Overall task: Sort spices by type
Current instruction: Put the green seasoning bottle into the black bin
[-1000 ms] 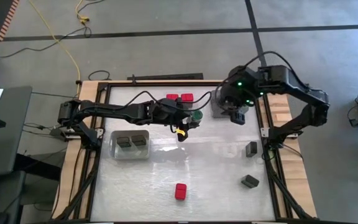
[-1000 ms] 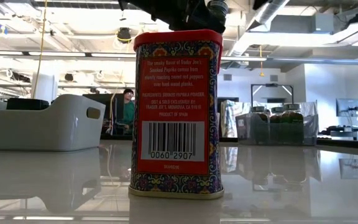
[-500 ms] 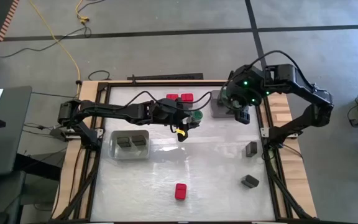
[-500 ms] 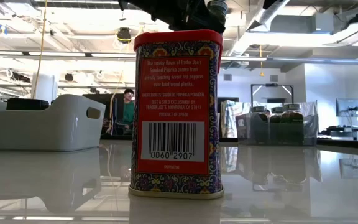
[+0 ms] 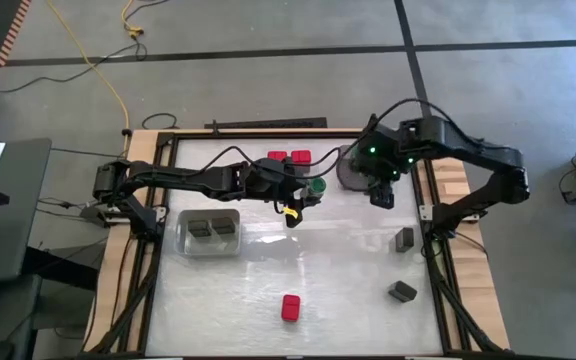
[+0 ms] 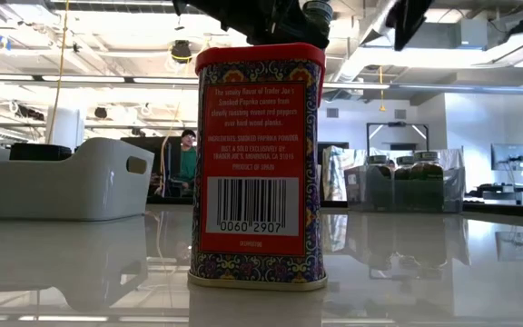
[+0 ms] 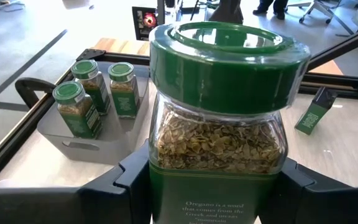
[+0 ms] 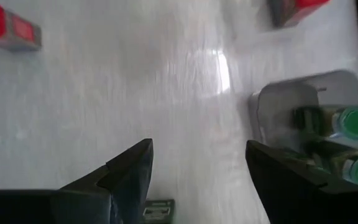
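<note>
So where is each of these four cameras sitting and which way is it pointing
High view: overhead, straight down on the table; both arms show.
Low view: at tabletop height, level across, facing the paprika tin; arm parts overhead.
Left wrist view: on the left arm, past the left gripper clamping an oregano jar.
Right wrist view: on the right arm, looking down between the open right gripper fingers.
Shared: both wrist views show the grey tray of green-lidded jars.
</note>
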You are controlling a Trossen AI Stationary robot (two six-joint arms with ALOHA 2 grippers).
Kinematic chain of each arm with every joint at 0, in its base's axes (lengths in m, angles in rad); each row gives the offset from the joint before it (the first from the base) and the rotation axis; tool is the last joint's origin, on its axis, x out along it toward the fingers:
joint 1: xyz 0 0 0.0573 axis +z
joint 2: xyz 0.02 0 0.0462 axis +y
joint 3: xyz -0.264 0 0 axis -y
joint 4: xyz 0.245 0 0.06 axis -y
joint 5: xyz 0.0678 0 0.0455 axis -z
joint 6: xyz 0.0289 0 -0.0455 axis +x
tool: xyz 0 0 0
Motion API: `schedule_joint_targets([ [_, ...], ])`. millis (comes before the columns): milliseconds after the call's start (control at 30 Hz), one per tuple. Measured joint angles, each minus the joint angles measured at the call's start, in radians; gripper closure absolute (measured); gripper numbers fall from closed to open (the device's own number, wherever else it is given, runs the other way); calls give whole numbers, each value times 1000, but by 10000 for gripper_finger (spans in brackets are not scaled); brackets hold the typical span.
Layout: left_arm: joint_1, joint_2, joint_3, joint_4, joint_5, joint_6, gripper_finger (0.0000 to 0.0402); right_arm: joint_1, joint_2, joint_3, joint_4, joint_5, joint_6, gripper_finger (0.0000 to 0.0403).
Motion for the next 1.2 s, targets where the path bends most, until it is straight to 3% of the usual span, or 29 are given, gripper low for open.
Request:
schedule_joint_targets([
  [667, 0, 1, 0, 0, 0, 25, 200, 3, -1, -132, 182, 0, 77, 72],
  [933, 0, 1, 0, 2, 0, 37, 200, 9, -5, -132, 447, 0, 3, 73],
  [1200, 0, 1, 0, 5, 0, 42, 200, 54, 3, -132, 583, 0, -118, 73],
])
